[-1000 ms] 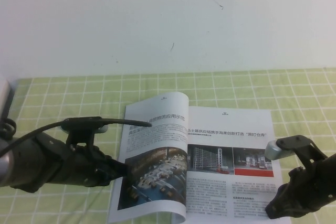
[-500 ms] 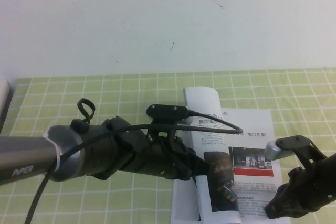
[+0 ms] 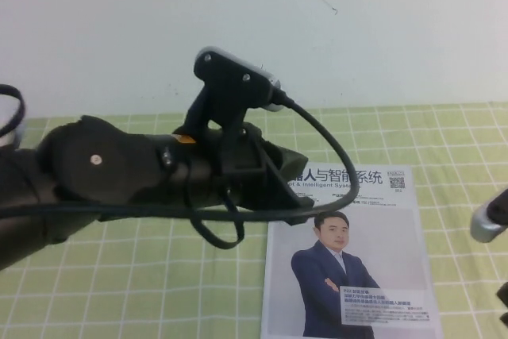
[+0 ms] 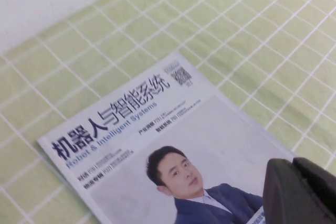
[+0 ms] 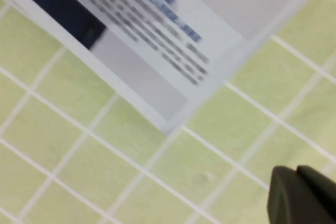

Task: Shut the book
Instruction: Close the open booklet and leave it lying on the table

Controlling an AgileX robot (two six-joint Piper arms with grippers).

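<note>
The magazine (image 3: 349, 252) lies closed on the green checked cloth (image 3: 119, 283), cover up, showing a man in a dark suit under Chinese title lettering. My left arm reaches across the high view, raised above the cloth, and its end (image 3: 295, 196) hangs over the cover's upper left corner. In the left wrist view the left gripper (image 4: 302, 192) is shut and holds nothing, hovering above the cover (image 4: 157, 145). The right gripper (image 5: 302, 195) is also shut and empty, over bare cloth just off a corner of the magazine (image 5: 147, 40).
A white wall (image 3: 357, 29) rises behind the table. Only the right arm's wrist (image 3: 488, 220) shows, at the right edge of the high view. Green cloth (image 3: 460, 140) lies bare right of and behind the magazine.
The left arm swept the left pages over to the right, and the magazine now lies closed. The arm has since lifted. The right arm has drawn back toward the right edge.
</note>
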